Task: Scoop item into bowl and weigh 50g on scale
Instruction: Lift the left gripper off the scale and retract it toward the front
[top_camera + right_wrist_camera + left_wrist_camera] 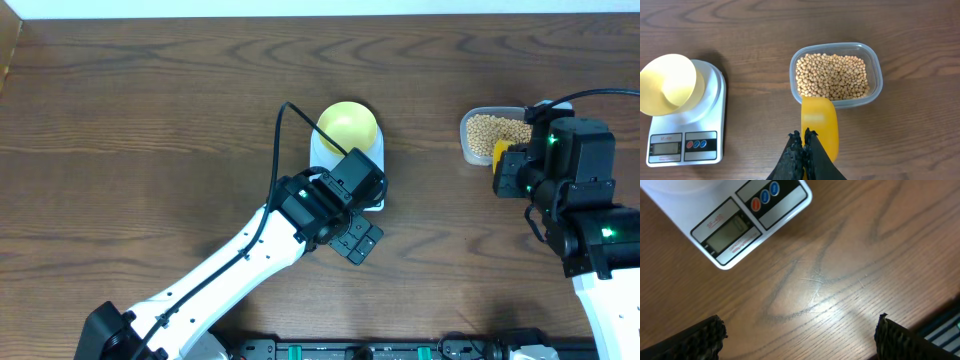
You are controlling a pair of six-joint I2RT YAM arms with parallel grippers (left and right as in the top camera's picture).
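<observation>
At lower centre of the right wrist view, the right gripper [803, 134] is pinching the yellow scoop [821, 116] just beside the tub [876, 75] of beans [832, 75]. The bowl [667, 82] is sitting on the scale [685, 145] at left. The left gripper [799, 325] is hanging wide open.

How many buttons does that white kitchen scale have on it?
3, in a row on the front of the scale, just right of its display: one orange-red button, then two blue buttons. None appears hidden.
</observation>
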